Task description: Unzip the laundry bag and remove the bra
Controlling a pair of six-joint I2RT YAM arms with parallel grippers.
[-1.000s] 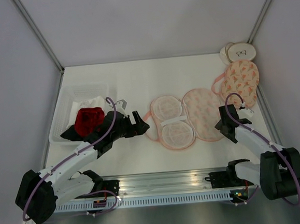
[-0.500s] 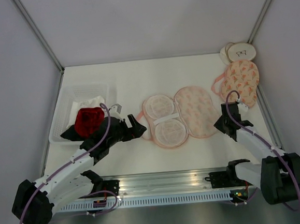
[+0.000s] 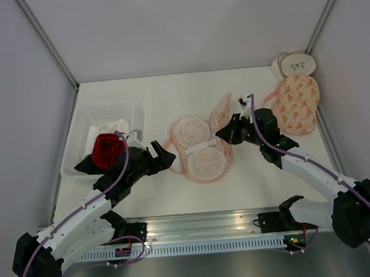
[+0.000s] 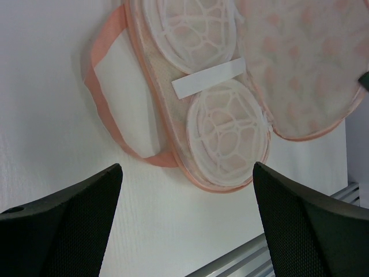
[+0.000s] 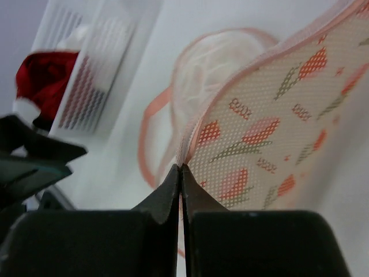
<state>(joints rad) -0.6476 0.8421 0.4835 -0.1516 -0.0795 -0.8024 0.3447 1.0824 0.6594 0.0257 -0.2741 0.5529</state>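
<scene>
My right hand (image 3: 228, 134) is pinched fully closed on the pink trim (image 5: 190, 138) of the laundry bag (image 3: 199, 153), holding its printed flap (image 3: 222, 112) up off the mesh cups (image 3: 203, 161). That thin grip could slip, or a pull could drag the unpinned bag across the worktop (image 3: 137, 97). The bag lies mid-worktop, its body just left of that hand. My left hand (image 3: 165, 159), jaws wide and empty, hovers just beside the bag's left end.

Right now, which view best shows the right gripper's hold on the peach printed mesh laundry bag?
Right wrist: the right gripper is shut on the pink-trimmed flap edge of the laundry bag. Top external shows the flap raised, but the gripper hides the pinch. Left wrist shows the opened bag, not the pinch.
</scene>
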